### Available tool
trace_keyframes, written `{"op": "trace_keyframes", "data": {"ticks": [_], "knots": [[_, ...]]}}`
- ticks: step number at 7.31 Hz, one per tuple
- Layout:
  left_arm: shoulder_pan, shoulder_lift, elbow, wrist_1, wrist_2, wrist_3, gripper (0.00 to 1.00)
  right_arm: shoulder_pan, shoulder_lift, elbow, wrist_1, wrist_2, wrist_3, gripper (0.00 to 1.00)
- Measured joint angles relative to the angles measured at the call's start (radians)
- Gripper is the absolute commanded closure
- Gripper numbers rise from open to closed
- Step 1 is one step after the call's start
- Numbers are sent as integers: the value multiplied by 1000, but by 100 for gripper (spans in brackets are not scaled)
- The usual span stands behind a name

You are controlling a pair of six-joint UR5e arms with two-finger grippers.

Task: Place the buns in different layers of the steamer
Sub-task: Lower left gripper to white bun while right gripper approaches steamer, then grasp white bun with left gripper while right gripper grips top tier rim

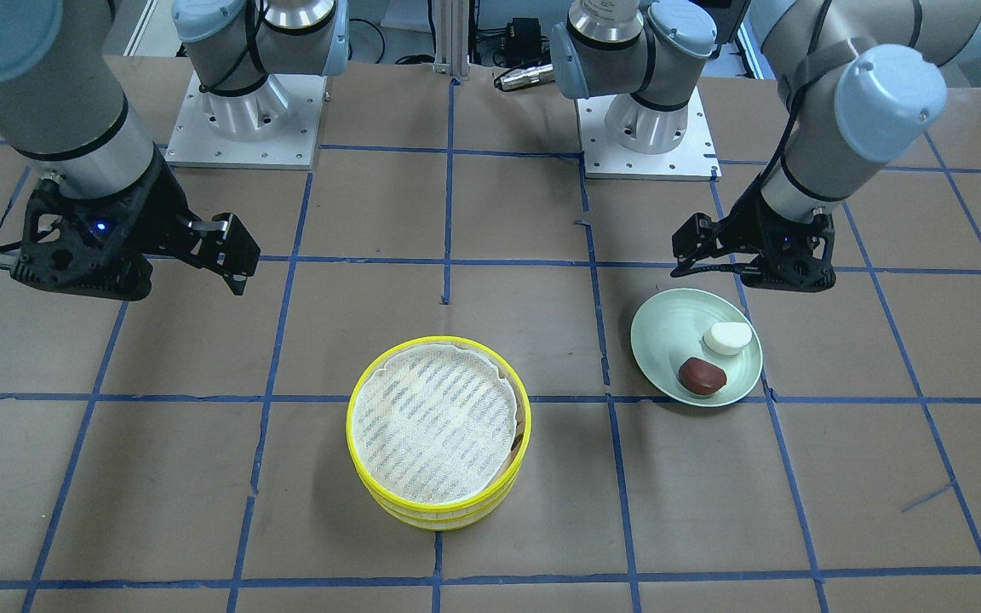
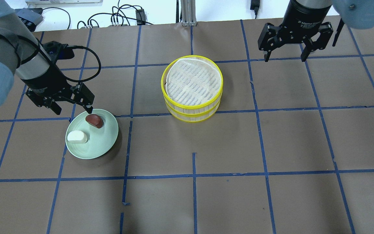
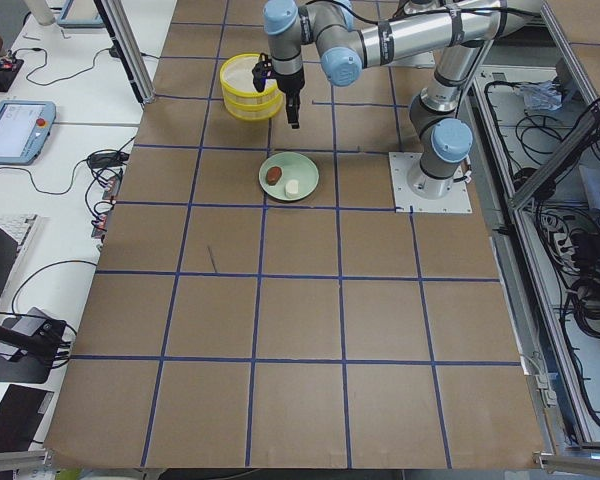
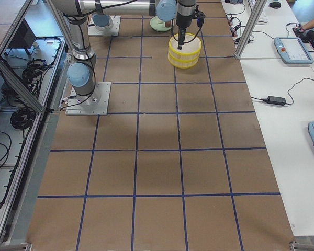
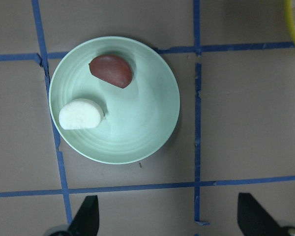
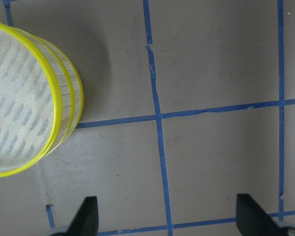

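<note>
Overhead exterior shows both buns on the plate (image 2: 104, 143), on the robot's left part of the desk (image 2: 271, 146). The brown bun (image 2: 94, 120) and the white bun (image 2: 77, 136) lie near each other but do not touch. The left hand (image 2: 74, 109) hangs over the plate's edge on the white bun's side, so this bun is the nearer one and the brown bun lies past it. The right hand (image 2: 284, 58) is well apart from the plate and stands beside the steamer (image 2: 171, 104), not over it. So the left arm is, I think, the one to pick first.

The left wrist view gives what the overhead does not. Its fingers (image 5: 87, 219) are wide apart with nothing between them, and the plate lies ahead of them. There each bun looks longer than wide, and the long axis runs about along the line from one finger to the other. In my judgement the hand must go forward and down, and maybe turn, to close across the short side.

The right wrist view shows that hand's fingers (image 6: 87, 219) wide apart too, holding nothing, with the steamer off to one side.

The outside views show the stack best: the upper layer (image 2: 192, 109) sits on the lower layer (image 2: 192, 117) and covers it. No bun is in a layer yet.
</note>
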Motion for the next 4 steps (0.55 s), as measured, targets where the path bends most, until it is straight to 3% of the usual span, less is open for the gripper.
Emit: {"op": "trace_keyframes", "data": {"ticks": [4], "knots": [[27, -181, -86, 276, 58, 157, 0, 94, 201, 30, -276, 25, 109, 12]]}}
